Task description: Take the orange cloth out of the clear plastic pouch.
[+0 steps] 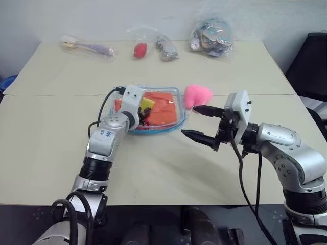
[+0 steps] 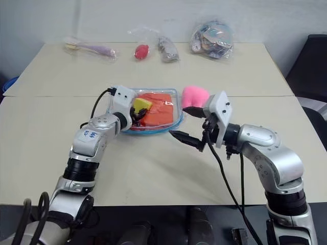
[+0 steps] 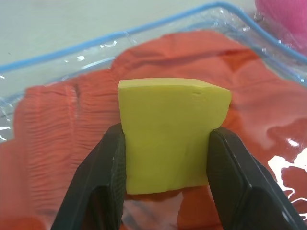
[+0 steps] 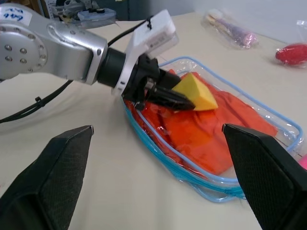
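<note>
The clear plastic pouch (image 1: pixel 177 93) with light blue edging lies flat at the table's middle. The wrinkled orange cloth (image 1: pixel 164 111) lies inside it. My left gripper (image 1: pixel 144 110) reaches over the pouch's left part and is shut on a small yellow square (image 3: pixel 171 132), one black finger (image 3: pixel 103 177) pressed on each side. The square is held just above the cloth (image 4: pixel 201 129). My right gripper (image 1: pixel 190 121) hovers to the right of the pouch, near its right edge, open and with nothing between its fingers.
A fluffy pink puff (image 1: pixel 197 94) sits against the pouch's far right corner, just beyond my right gripper. Crinkled clear bags (image 1: pixel 88 47) (image 1: pixel 210 37) and a red item (image 1: pixel 140 49) line the far table edge. A black chair (image 1: pixel 312 66) stands at the right.
</note>
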`<action>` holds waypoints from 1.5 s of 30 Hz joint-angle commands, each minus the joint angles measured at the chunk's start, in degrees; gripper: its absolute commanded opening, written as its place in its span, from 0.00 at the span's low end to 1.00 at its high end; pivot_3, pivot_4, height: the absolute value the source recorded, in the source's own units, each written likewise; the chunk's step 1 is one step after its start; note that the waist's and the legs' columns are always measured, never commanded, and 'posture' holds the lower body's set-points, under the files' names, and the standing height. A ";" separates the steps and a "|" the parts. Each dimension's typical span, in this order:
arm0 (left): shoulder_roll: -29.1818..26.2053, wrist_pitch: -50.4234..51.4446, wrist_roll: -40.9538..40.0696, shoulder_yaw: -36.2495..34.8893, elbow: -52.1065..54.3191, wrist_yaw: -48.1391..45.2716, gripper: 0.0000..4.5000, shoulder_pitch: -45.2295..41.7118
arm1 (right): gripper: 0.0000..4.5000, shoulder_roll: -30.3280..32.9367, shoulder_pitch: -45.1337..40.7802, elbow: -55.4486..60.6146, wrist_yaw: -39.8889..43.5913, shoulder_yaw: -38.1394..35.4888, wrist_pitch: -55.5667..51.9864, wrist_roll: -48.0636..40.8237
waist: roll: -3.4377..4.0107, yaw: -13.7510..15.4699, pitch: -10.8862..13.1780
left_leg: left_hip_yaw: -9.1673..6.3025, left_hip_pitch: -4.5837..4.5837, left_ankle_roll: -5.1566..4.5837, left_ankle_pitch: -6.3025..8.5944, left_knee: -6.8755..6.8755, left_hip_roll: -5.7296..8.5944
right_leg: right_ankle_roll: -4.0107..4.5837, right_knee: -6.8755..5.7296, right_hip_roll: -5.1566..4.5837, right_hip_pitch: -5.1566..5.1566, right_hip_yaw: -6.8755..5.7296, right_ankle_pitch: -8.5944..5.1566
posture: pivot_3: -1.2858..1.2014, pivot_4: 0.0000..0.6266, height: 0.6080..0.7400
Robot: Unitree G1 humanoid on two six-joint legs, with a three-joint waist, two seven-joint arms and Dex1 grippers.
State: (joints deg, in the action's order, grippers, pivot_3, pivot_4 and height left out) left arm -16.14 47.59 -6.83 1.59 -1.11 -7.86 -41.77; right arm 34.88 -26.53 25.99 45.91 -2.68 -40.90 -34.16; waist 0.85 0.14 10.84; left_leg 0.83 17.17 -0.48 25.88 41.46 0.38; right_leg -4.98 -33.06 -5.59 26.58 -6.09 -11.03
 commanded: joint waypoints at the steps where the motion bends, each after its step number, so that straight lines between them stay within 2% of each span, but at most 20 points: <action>1: -2.80 0.73 0.06 -8.46 7.94 2.90 0.48 1.36 | 1.00 1.35 -0.14 2.28 2.81 0.07 1.26 -1.97 | 0.00 -0.20 0.00 | -0.01 0.00 0.00 0.00 0.00 -0.01 | 0.00 0.00 0.00 0.00 -0.01 0.00 | 0.52 0.24 1.00; 5: -9.89 2.77 1.99 -20.29 12.76 5.29 0.48 8.66 | 1.00 2.78 -0.60 1.77 7.47 1.59 1.71 -2.75 | 0.01 -0.94 0.00 | -0.03 -0.12 0.02 0.00 -0.13 -0.11 | 0.01 0.00 0.10 0.02 0.10 -0.01 | 0.52 0.24 1.00; 9: -15.61 1.65 1.76 -30.73 12.44 4.91 0.48 17.56 | 1.00 3.26 -1.69 0.51 10.79 2.49 2.81 -3.21 | 0.00 -1.04 0.00 | -0.21 -0.12 0.05 -0.01 -0.15 -0.14 | 0.03 0.00 0.08 0.05 0.07 -0.02 | 0.52 0.24 1.00; 15: -17.51 -2.47 -1.38 -43.47 7.56 3.71 0.48 24.97 | 1.00 3.40 -5.61 -2.56 15.40 3.80 3.11 -3.84 | -0.08 0.85 -0.04 | -0.37 0.02 0.04 -0.01 -0.02 -0.10 | 0.02 0.08 -0.10 -0.02 -0.07 -0.01 | 0.52 0.24 1.00; 18: -17.29 -3.99 -1.31 -45.38 6.98 4.07 0.65 27.93 | 1.00 3.30 -7.43 -4.16 16.45 4.36 3.51 -3.33 | -0.12 1.25 -0.06 | -0.38 0.02 0.04 0.00 -0.02 -0.07 | 0.01 0.09 -0.12 -0.02 -0.09 -0.01 | 0.52 0.24 1.00; 22: -16.57 -4.97 -1.18 -46.53 7.03 5.31 0.96 30.57 | 1.00 2.79 -8.79 -5.11 16.60 4.60 3.45 -3.23 | -0.15 1.13 -0.07 | -0.34 0.03 0.05 0.00 -0.04 -0.05 | 0.02 0.08 -0.12 -0.03 -0.14 -0.01 | 0.52 0.24 1.00; 23: -16.52 -5.07 -1.06 -46.77 7.26 5.50 0.99 31.46 | 1.00 2.67 -9.12 -5.29 16.54 4.71 3.47 -3.17 | -0.15 1.05 -0.07 | -0.32 0.02 0.05 0.00 -0.04 -0.05 | 0.02 0.09 -0.11 -0.02 -0.14 -0.01 | 0.52 0.24 1.00; 27: -17.79 -4.34 -2.05 -49.21 10.70 4.30 0.99 34.91 | 1.00 2.74 -9.66 -5.50 16.32 4.78 3.37 -3.01 | -0.17 0.48 -0.08 | -0.33 0.00 0.10 0.03 -0.07 -0.13 | 0.03 0.08 -0.02 0.01 -0.11 -0.02 | 0.52 0.24 1.00; 29: -19.88 -6.00 -5.32 -51.03 14.18 0.29 0.99 35.11 | 1.00 3.06 -9.70 -5.58 16.31 4.53 3.23 -3.01 | -0.20 0.03 -0.06 | -0.34 0.00 0.11 0.03 -0.08 -0.15 | 0.04 0.09 -0.01 0.02 -0.13 -0.02 | 0.52 0.24 1.00; 31: -22.80 -7.43 -10.94 -49.70 19.36 -7.31 0.99 34.20 | 1.00 3.54 -9.55 -5.69 16.40 4.24 3.20 -2.89 | -0.31 0.09 -0.04 | -0.37 0.02 0.12 0.04 -0.07 -0.17 | 0.05 0.08 -0.04 0.02 -0.15 -0.03 | 0.52 0.24 1.00; 35: -29.86 -9.36 -15.92 -40.07 27.16 -19.56 0.99 34.22 | 1.00 3.84 -9.45 -5.90 16.16 4.03 3.15 -2.73 | -0.30 0.57 -0.04 | -0.41 0.07 0.12 0.04 0.01 -0.25 | 0.08 0.04 -0.32 -0.02 -0.24 -0.04 | 0.52 0.24 1.00; 40: -40.27 -21.77 -7.89 -18.43 25.47 -32.57 0.99 33.05 | 1.00 3.87 -8.68 -5.67 15.61 3.96 3.58 -2.23 | -0.15 -0.31 0.00 | -0.32 -0.03 0.07 0.03 -0.17 -0.06 | 0.04 0.09 -0.31 0.00 -0.17 -0.02 | 0.52 0.24 1.00; 42: -41.92 -28.69 -2.30 -10.84 20.61 -34.73 0.99 30.16 | 1.00 4.01 -7.80 -4.89 15.01 3.63 3.58 -2.19 | -0.13 -0.44 0.01 | -0.21 -0.01 0.09 0.03 -0.18 -0.06 | 0.07 0.14 -0.07 0.02 -0.20 -0.04 | 0.52 0.24 1.00; 45: -41.97 -37.98 4.75 -3.07 11.84 -36.07 0.99 24.32 | 1.00 4.20 -6.41 -3.48 14.01 2.91 3.22 -2.52 | -0.11 -0.66 0.02 | 0.01 -0.02 0.19 0.03 -0.24 -0.21 | 0.18 0.10 0.15 0.07 -0.23 -0.10 | 0.52 0.24 1.00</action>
State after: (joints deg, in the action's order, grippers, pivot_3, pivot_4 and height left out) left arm -57.06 15.52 -6.38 -3.49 14.32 -43.29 -15.06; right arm 38.56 -33.07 20.02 60.53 1.75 -38.04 -35.79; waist 0.74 -0.52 10.87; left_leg 0.85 17.13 -0.28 25.91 41.19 0.17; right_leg -4.78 -32.99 -5.44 26.65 -6.33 -11.15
